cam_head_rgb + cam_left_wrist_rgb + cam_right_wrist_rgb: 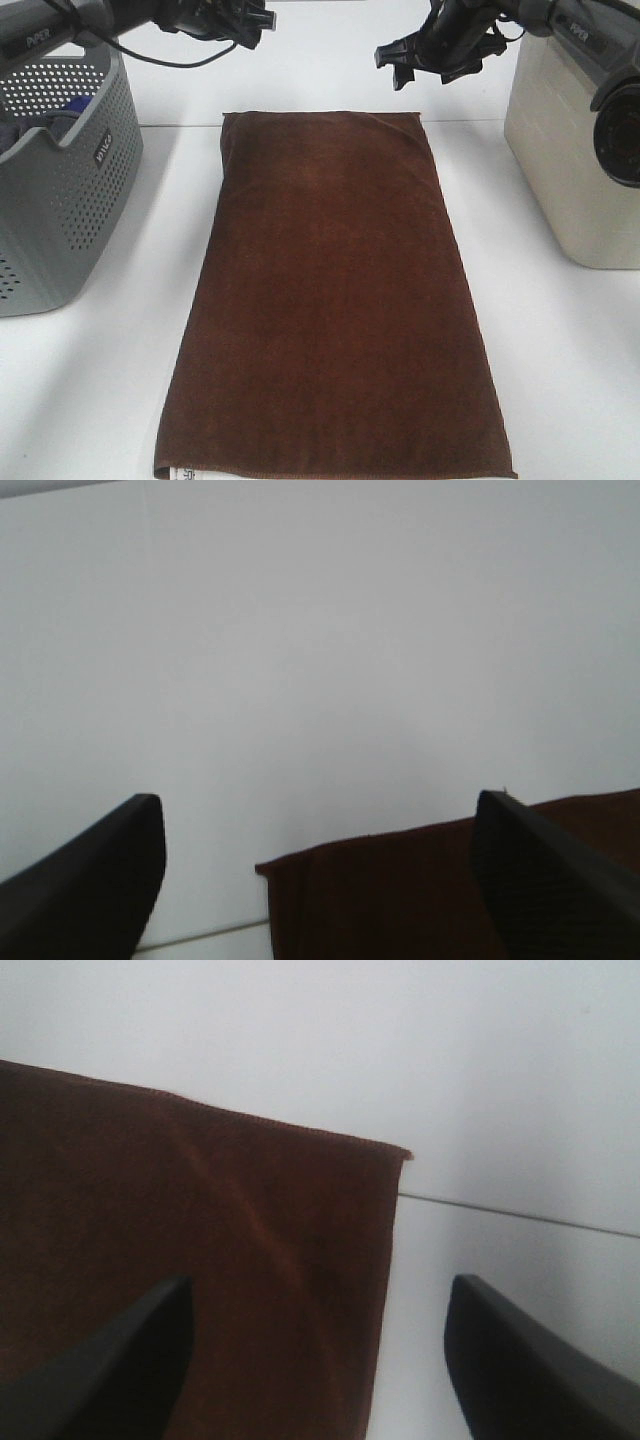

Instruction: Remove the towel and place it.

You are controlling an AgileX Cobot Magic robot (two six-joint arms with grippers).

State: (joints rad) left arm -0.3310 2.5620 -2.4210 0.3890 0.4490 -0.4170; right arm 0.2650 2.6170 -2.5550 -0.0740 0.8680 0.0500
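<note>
- Our towel [335, 300] lies flat, long axis 12-to-6.
- Left gripper [250, 22] and right gripper [400, 55] hover released over its 12 o'clock corners, the right one nearer.

**Two dark arms, black hands**

Both arms are clad in dark grey casings. The left arm [60, 25] carries small white lettering on its shell, and a thin black cable loops beneath it. The right arm [590, 40] shows the same white lettering, and a round black housing bulges at its side. The left hand [262, 22] is black and blocky. The right hand [405, 55] is black too, angular, with pointed tips. Seen from the wrists, the fingers [90, 880] are matt black with rounded ends; one finger [550, 880] has a finely ribbed inner pad.
</note>
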